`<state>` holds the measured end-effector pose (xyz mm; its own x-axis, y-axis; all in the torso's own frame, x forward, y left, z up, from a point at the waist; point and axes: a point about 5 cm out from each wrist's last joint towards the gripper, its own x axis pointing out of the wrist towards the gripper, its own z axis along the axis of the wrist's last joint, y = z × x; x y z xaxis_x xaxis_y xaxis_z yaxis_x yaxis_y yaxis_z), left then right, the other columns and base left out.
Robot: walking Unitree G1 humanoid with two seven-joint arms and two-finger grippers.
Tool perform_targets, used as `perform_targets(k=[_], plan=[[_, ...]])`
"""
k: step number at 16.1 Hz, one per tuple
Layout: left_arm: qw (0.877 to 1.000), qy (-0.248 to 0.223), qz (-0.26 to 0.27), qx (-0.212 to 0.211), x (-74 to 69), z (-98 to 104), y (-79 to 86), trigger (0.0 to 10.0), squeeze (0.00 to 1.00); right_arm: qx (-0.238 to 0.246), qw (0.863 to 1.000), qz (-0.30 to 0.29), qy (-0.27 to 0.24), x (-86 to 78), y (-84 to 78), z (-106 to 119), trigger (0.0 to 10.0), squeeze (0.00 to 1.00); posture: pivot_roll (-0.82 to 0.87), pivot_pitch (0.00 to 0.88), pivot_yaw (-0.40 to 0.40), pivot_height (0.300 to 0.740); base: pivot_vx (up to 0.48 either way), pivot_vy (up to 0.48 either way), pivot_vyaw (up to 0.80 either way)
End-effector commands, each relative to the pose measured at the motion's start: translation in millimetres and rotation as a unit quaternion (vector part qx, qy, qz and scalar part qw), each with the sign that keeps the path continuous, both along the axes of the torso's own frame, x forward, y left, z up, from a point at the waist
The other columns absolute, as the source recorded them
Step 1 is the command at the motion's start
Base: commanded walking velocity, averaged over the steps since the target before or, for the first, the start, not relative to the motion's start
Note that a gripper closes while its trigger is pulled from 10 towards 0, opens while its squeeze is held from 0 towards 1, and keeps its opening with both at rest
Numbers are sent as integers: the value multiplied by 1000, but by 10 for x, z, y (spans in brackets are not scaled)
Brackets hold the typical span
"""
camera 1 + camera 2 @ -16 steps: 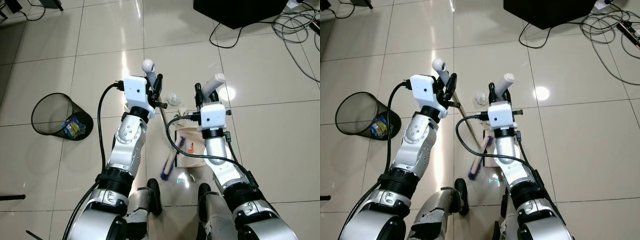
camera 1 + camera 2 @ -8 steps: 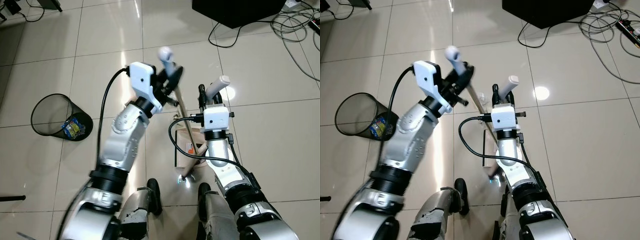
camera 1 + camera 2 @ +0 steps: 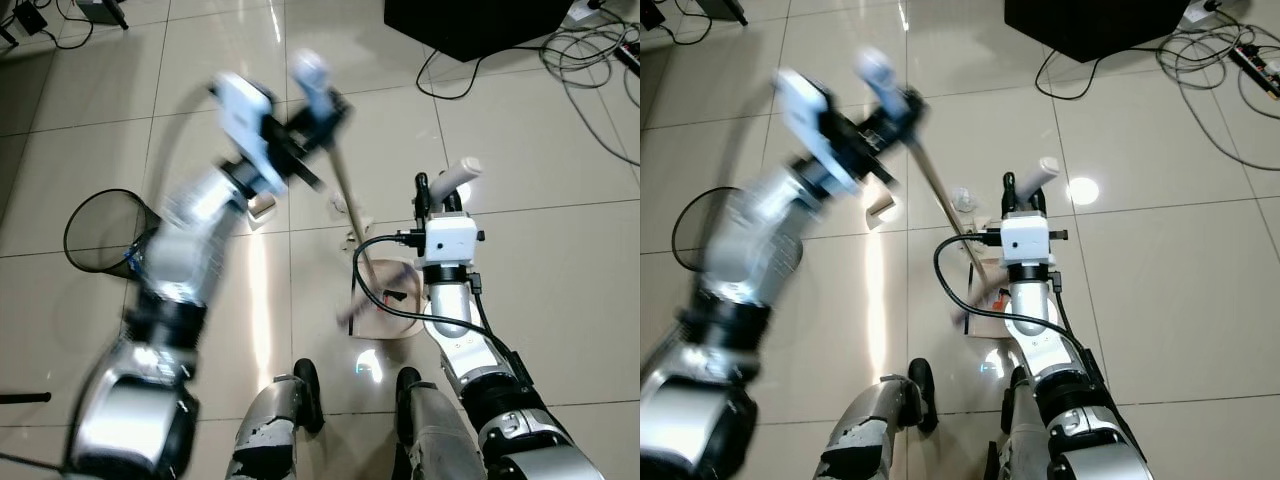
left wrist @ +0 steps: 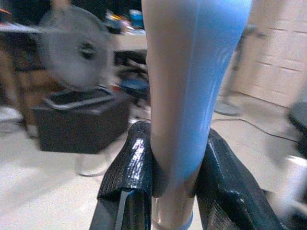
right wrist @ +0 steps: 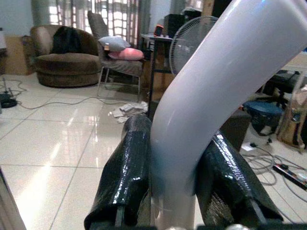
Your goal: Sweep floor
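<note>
- Glossy tiled floor (image 3: 520, 250) all round, with glare patches.
- Black mesh wastebasket (image 3: 100, 230) to the robot's left, partly behind the blurred left arm.
- Loose cables (image 3: 590, 60) and a dark box (image 3: 480, 20) ahead to the right; a small crumpled scrap (image 3: 960, 197) and a small tan piece (image 3: 877, 212) on the tiles ahead.
- Left end effector (image 4: 175, 191) raised and motion-blurred, black fingers (image 4: 127, 191) clamped on the pale blue-white broom handle (image 4: 184, 91).
- Broom stick (image 3: 350, 200) slanting down from that grip to the dustpan, head smeared and hard to make out.
- Right end effector (image 5: 170, 191) closed round the white curved dustpan handle (image 5: 211, 96), held just ahead of the robot's feet.
- Dustpan (image 3: 385, 310) flat on the tiles below the right wrist, broom tip touching or just over it.
</note>
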<state>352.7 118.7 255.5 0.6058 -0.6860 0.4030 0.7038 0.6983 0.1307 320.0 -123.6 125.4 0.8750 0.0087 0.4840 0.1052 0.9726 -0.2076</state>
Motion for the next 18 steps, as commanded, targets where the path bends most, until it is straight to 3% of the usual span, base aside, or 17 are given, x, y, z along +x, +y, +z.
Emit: perform_targets(k=[1, 2, 5, 8, 10, 12, 13, 15, 16, 18], plan=[[999, -2, 45, -4, 63, -28, 213, 10000, 0, 4, 999, -16, 52, -70, -88, -223, 10000, 0, 136, 264, 125, 740, 0, 0, 0], [997, 8, 74, 11, 116, -119, 321, 10000, 0, 15, 998, -25, 47, -61, -166, -191, 10000, 0, 127, 249, 123, 740, 0, 0, 0], [993, 16, 108, 40, 149, -252, 419, 10000, 0, 31, 998, -37, 33, -43, -262, -110, 10000, 0, 107, 233, 123, 740, 0, 0, 0], [981, 115, 151, 44, 104, -802, 518, 10000, 0, 91, 989, -117, 12, -47, -645, 84, 10000, 0, 21, 143, 111, 740, 0, 0, 0], [971, 147, 180, 58, 50, -1003, 532, 10000, 0, 125, 984, -124, 41, 15, -765, 173, 10000, 0, -7, 136, 102, 740, 0, 0, 0], [960, 163, 222, 57, -18, -1139, 623, 10000, 0, 139, 985, -95, 23, 7, -767, 400, 10000, 0, -35, 131, 97, 740, 0, 0, 0], [949, 182, 254, 40, -93, -1246, 722, 10000, 0, 144, 987, -66, 5, -22, -723, 617, 10000, 0, -55, 112, 97, 740, 0, 0, 0], [940, 162, 292, 70, -256, -1354, 805, 10000, 0, 149, 988, -24, -14, -71, -677, 977, 10000, 0, -51, 83, 73, 740, 0, 0, 0], [936, 152, 306, 84, -294, -1370, 808, 10000, 0, 161, 987, -20, -14, -99, -709, 1041, 10000, 0, -39, 72, 68, 740, 0, 0, 0], [930, 159, 324, 68, -392, -1401, 826, 10000, 0, 168, 986, -6, -17, -164, -723, 1183, 10000, 0, -55, 60, 77, 740, 0, 0, 641]])
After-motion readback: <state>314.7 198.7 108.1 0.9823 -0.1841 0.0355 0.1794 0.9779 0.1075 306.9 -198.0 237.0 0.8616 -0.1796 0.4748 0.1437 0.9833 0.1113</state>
